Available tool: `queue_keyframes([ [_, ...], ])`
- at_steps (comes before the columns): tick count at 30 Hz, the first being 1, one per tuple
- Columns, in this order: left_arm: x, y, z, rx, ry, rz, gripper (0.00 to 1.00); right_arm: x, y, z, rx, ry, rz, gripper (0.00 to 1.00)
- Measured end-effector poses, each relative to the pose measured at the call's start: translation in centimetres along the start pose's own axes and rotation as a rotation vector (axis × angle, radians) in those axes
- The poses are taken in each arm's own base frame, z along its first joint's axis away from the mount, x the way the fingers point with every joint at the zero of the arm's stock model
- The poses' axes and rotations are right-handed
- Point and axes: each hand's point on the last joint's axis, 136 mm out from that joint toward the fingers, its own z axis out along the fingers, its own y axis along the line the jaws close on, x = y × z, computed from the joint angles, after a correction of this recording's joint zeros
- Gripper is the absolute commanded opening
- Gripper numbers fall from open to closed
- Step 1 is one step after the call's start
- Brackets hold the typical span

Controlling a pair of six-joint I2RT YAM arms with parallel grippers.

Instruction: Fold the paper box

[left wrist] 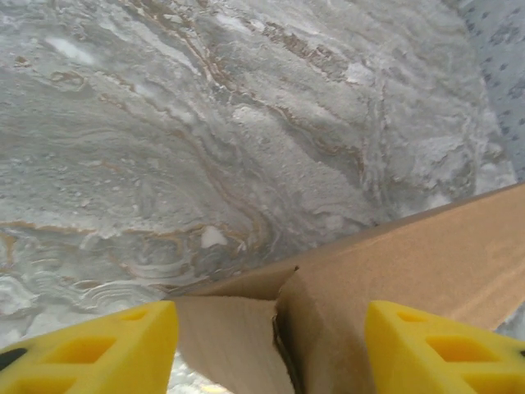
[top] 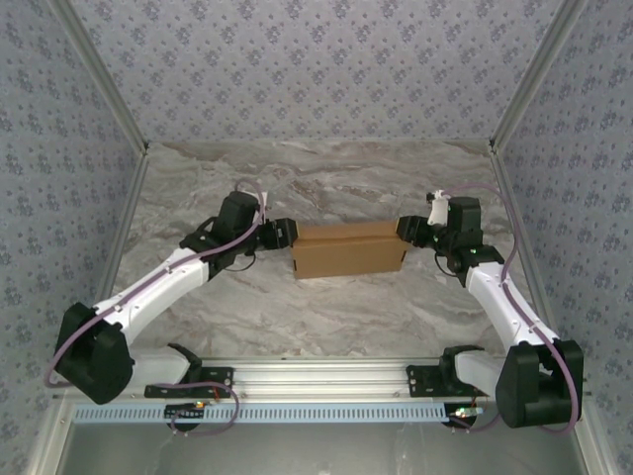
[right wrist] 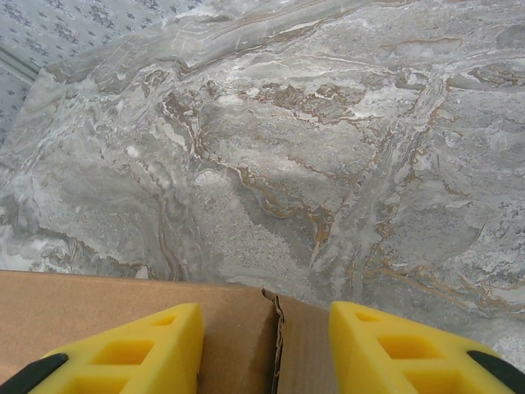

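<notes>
From above, the box (top: 348, 250) lies crosswise in the middle of the marbled table (top: 326, 327), a long brown shape. The left gripper (top: 285, 235) is up against its left end and the right gripper (top: 408, 232) against its right end. On the left wrist camera the yellow fingers (left wrist: 107, 349) stand apart with the box's end between them. A loose flap (left wrist: 225, 336) angles inward there at an open corner. Whether the fingers pinch the cardboard or merely straddle it I can't tell. On the right wrist camera that gripper's fingers (right wrist: 123, 353) stand apart too, over the top edge of the box, with a seam running between them. Again, grip or mere touch, I can't say. The box looks light and thin-walled to me: stiff across a panel, willing to bend only at its creases, easy to dent or to shove along the smooth table. I'd hold it at both ends, near the corners, and press each flap close to its fold line.
</notes>
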Motion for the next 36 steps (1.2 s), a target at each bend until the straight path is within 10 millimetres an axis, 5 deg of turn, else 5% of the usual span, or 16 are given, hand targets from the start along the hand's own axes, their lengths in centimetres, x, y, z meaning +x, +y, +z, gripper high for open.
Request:
queue_keyframes([
  [11,0.8,-1.5,-0.7,0.005,0.033,0.079,0.3,0.0,0.0,0.0,0.0,0.001,-0.001,0.45],
  [28,1.2,-2.5,0.2,0.085,0.018,-0.095,0.11,-0.1,-0.2,-0.1,0.023,-0.006,-0.004,0.45],
  [31,1.6,-2.5,0.4,0.09,0.007,-0.147,0.12,-0.1,-0.2,-0.1,0.036,-0.008,-0.005,0.45],
  [36,1.8,-2.7,0.3,0.082,0.003,-0.167,0.3,-0.1,-0.3,-0.3,0.049,-0.012,-0.007,0.45],
])
